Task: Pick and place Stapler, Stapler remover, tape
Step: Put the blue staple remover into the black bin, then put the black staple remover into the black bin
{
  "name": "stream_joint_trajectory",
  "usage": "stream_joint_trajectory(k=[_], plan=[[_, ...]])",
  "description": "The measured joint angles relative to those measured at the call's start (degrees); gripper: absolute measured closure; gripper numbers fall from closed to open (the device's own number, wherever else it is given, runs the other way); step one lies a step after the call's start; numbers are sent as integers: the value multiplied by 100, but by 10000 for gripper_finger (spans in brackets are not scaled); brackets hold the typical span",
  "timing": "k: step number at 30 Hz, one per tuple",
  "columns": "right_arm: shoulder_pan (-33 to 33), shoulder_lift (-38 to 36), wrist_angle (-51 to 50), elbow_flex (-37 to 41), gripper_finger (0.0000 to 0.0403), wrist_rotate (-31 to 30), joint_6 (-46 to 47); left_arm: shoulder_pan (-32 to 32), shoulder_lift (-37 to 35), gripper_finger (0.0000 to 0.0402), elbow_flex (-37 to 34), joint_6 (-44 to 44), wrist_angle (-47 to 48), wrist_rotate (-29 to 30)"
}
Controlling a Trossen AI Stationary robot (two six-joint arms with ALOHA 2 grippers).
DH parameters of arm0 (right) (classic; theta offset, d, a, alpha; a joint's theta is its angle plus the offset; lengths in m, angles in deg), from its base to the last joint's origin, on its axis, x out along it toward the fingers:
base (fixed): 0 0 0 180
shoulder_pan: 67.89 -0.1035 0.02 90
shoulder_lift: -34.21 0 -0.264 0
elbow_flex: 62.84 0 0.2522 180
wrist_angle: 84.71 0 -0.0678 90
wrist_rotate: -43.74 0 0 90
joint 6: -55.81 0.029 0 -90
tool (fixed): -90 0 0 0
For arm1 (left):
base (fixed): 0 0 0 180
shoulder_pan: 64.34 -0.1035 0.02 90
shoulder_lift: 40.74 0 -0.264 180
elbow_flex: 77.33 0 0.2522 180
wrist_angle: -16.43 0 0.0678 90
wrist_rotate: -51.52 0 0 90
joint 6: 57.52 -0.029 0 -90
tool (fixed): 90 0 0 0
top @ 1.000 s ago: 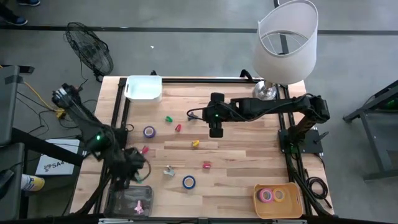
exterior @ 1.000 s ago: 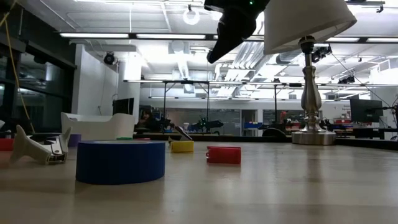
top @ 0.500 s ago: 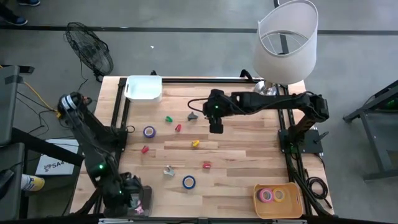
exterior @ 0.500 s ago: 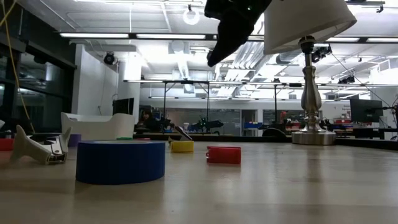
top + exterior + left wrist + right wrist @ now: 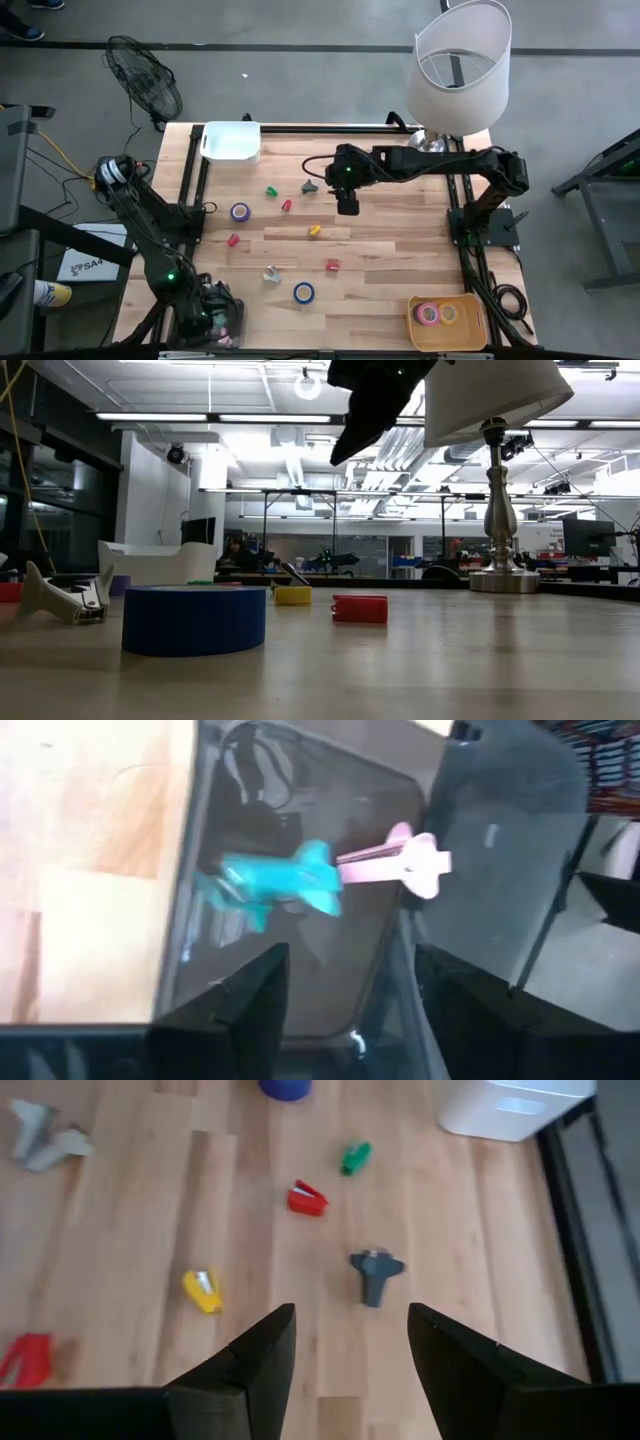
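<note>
The left pincer (image 5: 212, 318) is hanging over the clear plastic tray (image 5: 236, 312) at the lower left of the high view. Its two dark fingers (image 5: 240, 1005) are standing apart with nothing between them. In the tray a teal staple remover (image 5: 283, 886) is lying just beside a pink staple remover (image 5: 400, 861). The right pincer (image 5: 347, 205) is hovering above the middle of the wooden surface (image 5: 400, 250), with its fingers spread and empty too. A small grey staple remover (image 5: 375, 1271) is lying just ahead of this pincer, in the middle of the right wrist view, with its wide end near the top. The right arm is much nearer to it than the left arm. I think this is the thing it will go down for next. A red stapler (image 5: 308, 1198), a yellow stapler (image 5: 202, 1291) and a green stapler (image 5: 355, 1156) are lying near it. A blue tape roll (image 5: 303, 292) is sitting low in the middle. The yellow bin (image 5: 470, 335) at the lower right is holding two tape rolls (image 5: 428, 313). The white bin (image 5: 231, 152) at the upper left looks empty.
</note>
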Motion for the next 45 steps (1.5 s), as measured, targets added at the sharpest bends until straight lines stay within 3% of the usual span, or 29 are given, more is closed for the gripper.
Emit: stream_joint_trajectory(k=[9, 25, 45], plan=[[32, 434, 435, -1, 217, 78, -19, 0, -115, 171, 0, 181, 110, 17], [406, 1606, 1157, -9, 218, 108, 92, 0, -1060, 170, -2, 573, 1098, 1836], [664, 2223, 1623, 0, 214, 315, -198, 0, -1098, 170, -4, 423, 1715, 1825]])
